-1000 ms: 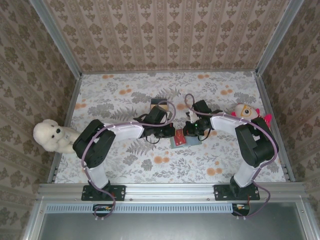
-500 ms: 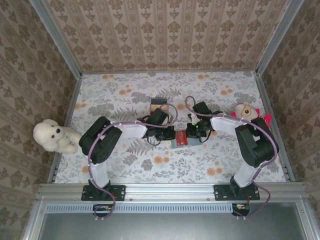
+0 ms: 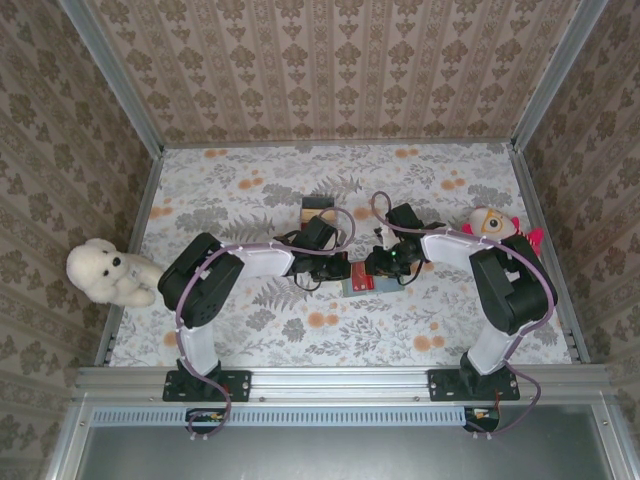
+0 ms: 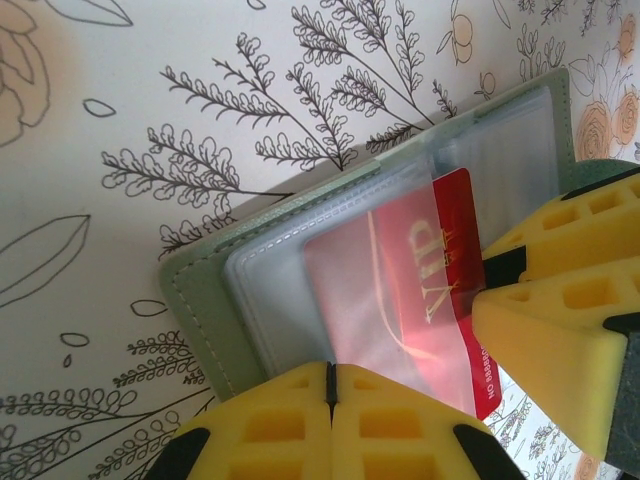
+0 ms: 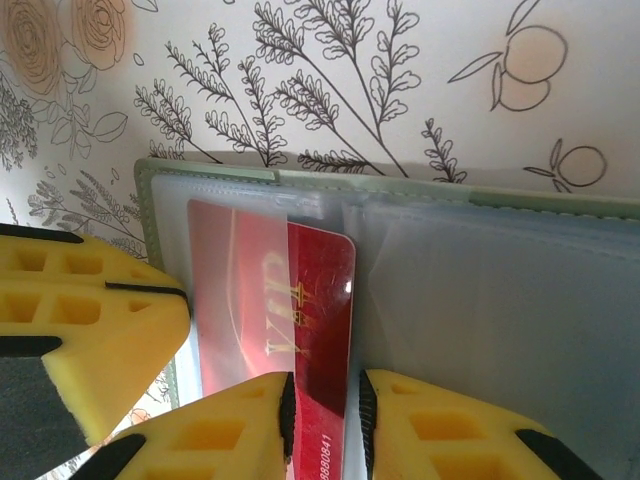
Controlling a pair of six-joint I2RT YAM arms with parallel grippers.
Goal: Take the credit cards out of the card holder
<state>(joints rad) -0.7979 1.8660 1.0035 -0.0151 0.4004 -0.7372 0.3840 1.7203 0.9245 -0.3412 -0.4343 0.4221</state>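
Left arm swung in, left gripper (image 4: 330, 388) pressed together, pinning grey-green bifold card holder (image 4: 200, 300); right gripper (image 5: 325, 402), slightly spread over red plastic VIP card (image 5: 318, 290) (partly out of its sleeve), must pinch and pull.

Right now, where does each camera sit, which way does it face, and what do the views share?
Top external: above and behind the bases, looking down at the table; both arms meet at the card holder.
Left wrist: on the left arm, close over the card holder and red VIP card; left fingers at bottom.
Right wrist: on the right arm, over the same card; right fingers at bottom.
Shared: each wrist view catches the other arm's fingers too.
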